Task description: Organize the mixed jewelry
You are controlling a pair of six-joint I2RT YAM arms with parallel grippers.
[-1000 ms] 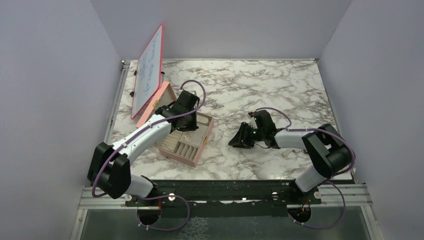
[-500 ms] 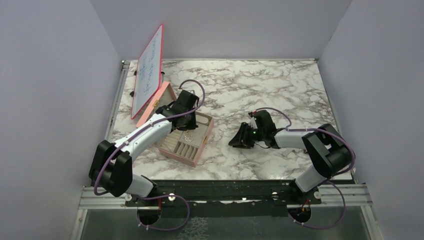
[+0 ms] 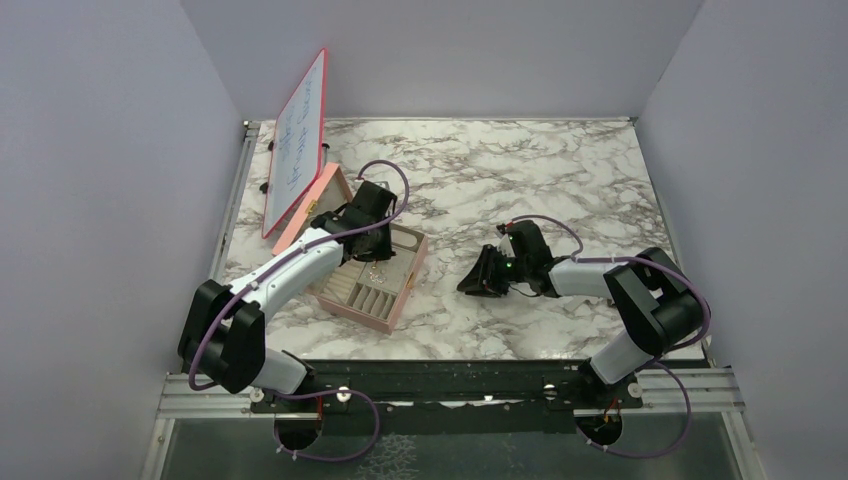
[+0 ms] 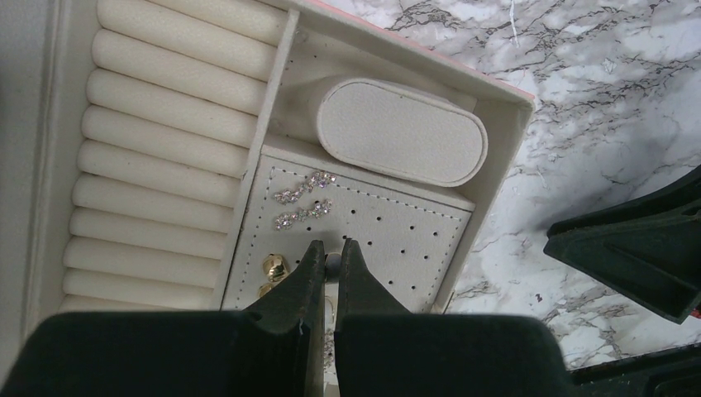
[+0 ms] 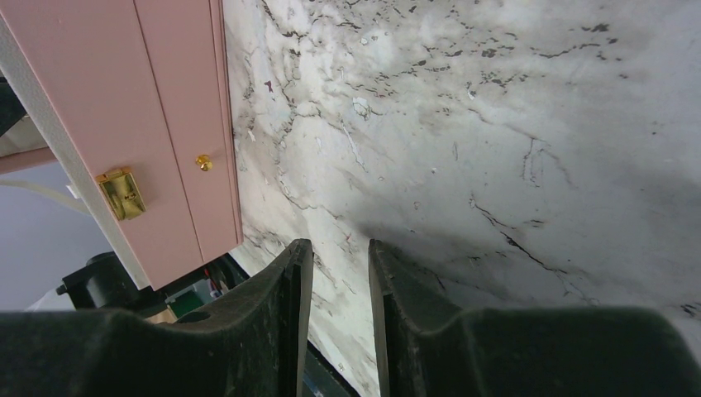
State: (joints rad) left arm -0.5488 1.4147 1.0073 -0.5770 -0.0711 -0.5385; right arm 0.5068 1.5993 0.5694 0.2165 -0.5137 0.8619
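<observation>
The pink box (image 3: 392, 312) lies open with beige compartments. In the left wrist view its perforated pad (image 4: 397, 236) carries two sparkly silvery pieces (image 4: 304, 186) and gold studs (image 4: 275, 265). My left gripper (image 4: 332, 252) is over this pad, its jaws shut on a small round silvery stud (image 4: 335, 264) just above the pad. From above, the left gripper (image 3: 366, 250) is over the box's far part. My right gripper (image 3: 478, 281) rests low on the marble, right of the box. Its jaws stand slightly apart and hold nothing (image 5: 340, 248).
Ring rolls (image 4: 157, 157) fill the box's left side, and an oval cushion (image 4: 401, 131) sits beyond the pad. The box's pink lid (image 3: 305, 205) stands open at the left. A red-framed whiteboard (image 3: 297, 140) leans at the back left. The box's pink front with a gold clasp (image 5: 121, 193) faces the right gripper.
</observation>
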